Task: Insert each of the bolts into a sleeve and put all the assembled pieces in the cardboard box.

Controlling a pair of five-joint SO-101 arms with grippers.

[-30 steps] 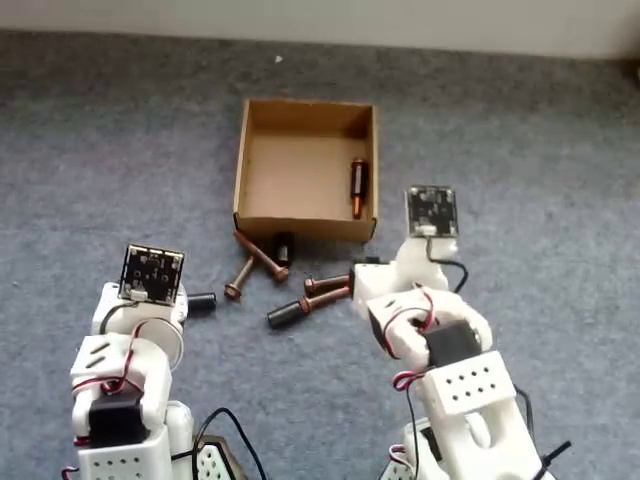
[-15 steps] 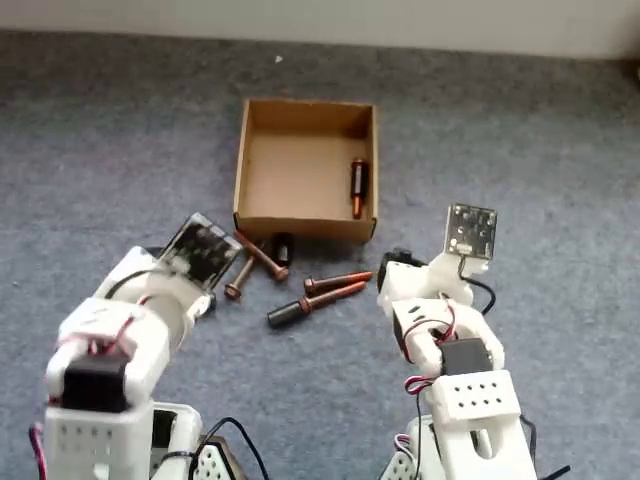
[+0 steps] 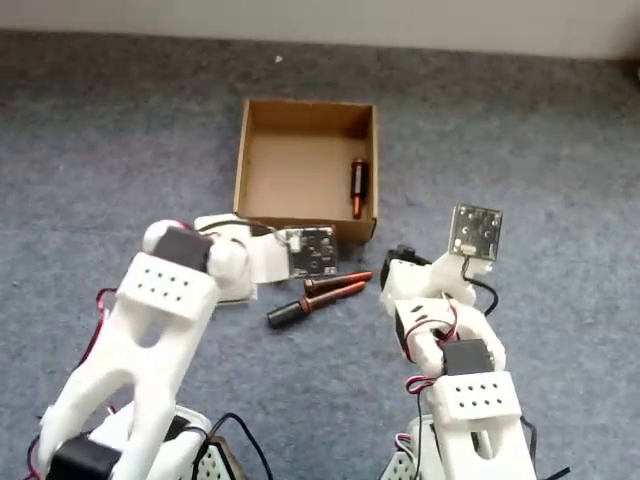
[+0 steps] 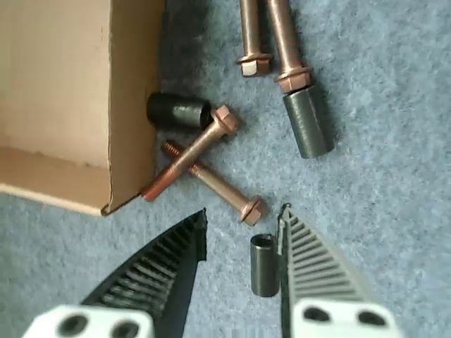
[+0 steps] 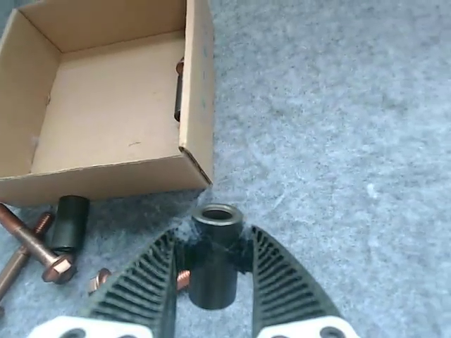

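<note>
Open room: the grey surface [image 3: 560, 150] is bare and wide on the outer side of each arm & beyond the cardboard box [image 3: 240, 170]. It's tight only in the middle, where loose parts crowd the box's near wall. The surface is carpet-like and flat, w/ a pale band [image 3: 320, 15] along its far edge. The left fingers [image 4: 165, 271] are spread apart, gripping nothing, low over the parts. A short loose sleeve [image 4: 263, 266] lies on the surface below them, seen in the gap close by one finger & well apart from the other. Just past the fingertips are two crossed bolts [image 4: 190, 160]. One's head sits nearly in the gap btwn the tips. The other's head is by a dark sleeve [image 4: 176, 111] that touches the box's outer wall near its corner. Farther out from the tips lie a bare bolt [image 4: 250, 32] & beside it a seated bolt [image 4: 285, 39] pushed into a grey sleeve [image 4: 308, 125]; in the high view that pair lies btwn the two arms. Inside the box, along the wall nearer the right arm, lies one assembled piece [image 3: 358, 188]. The right fingers [image 5: 137, 282] are closed on a black sleeve [image 5: 213, 264], held btwn the pads w/ its open end sticking out past the tips. The box corner is just beyond those tips.
</note>
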